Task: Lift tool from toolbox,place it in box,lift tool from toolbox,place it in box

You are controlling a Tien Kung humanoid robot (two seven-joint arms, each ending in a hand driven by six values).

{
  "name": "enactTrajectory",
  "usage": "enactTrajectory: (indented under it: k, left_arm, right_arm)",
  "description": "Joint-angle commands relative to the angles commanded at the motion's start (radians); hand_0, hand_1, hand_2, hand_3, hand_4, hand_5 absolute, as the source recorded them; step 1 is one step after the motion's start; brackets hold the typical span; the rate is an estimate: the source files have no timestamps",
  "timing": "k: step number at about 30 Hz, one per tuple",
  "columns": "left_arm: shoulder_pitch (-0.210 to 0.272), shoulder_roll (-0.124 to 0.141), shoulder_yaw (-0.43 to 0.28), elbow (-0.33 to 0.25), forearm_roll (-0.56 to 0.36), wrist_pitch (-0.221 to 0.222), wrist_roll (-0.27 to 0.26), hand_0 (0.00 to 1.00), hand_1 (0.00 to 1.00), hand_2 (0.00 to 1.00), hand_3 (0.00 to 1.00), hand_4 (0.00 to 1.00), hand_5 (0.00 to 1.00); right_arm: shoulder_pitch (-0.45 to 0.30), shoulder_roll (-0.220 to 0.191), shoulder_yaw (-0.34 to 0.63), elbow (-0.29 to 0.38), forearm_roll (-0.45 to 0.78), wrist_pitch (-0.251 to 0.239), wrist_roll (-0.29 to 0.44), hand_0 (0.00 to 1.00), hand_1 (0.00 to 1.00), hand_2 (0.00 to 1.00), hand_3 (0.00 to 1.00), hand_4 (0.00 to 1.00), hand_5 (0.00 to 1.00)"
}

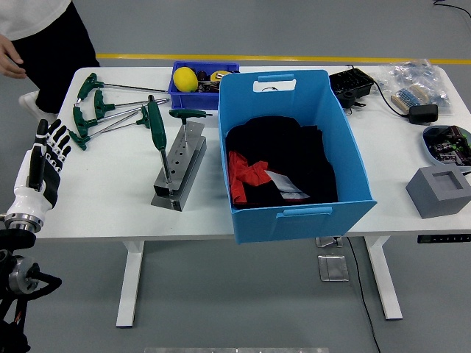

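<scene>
the left robot hand [45,163] stands at the left edge of the white surface [110,206], wrist low and fingers [59,138] pointing up and away, spread apart and holding nothing. its arm comes up from the lower left corner. the right arm does not show.

near the middle of the surface stands a grey metal tool stand [180,165], a stepped block with rows of holes. one green t-handle tool [157,140] stands in it, its handle leaning to the far left and its shaft running down to the near end of the block. a second green-handled tool [188,115] sits at the far end of the stand, handle lying across its top. left of the stand, several more green t-handle tools [92,110] lie flat on the surface in a loose fan, handles to the left, shafts pointing right.

just right of the stand is a large blue box [294,213], open at the top, holding dark cloth and a red piece [246,173]. behind the stand, touching the far left corner of the box, is a small dark blue bin [185,94] with a yellow ball-like object [185,79] in it.

on the right end of the surface are a grey block with a square recess [439,191], a round dish of small parts [447,141], a black device with a cable [350,84], and clear bags [412,81].

a person [44,44] stands at the far left corner, one hand [10,60] hanging beside the surface.
</scene>
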Motion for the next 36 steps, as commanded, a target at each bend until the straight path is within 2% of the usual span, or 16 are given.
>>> enactTrajectory:
  k: [36]
  left_arm:
    - [-0.005,-0.003,-0.008,0.002,0.050,0.018,0.017,0.998,0.998,0.998,0.975,0.998,0.917]
  right_arm:
    - [0.004,-0.001,0.004,0.000,-0.004,0.001,0.001,0.641,0.631,0.730,0.572,0.831,0.661]
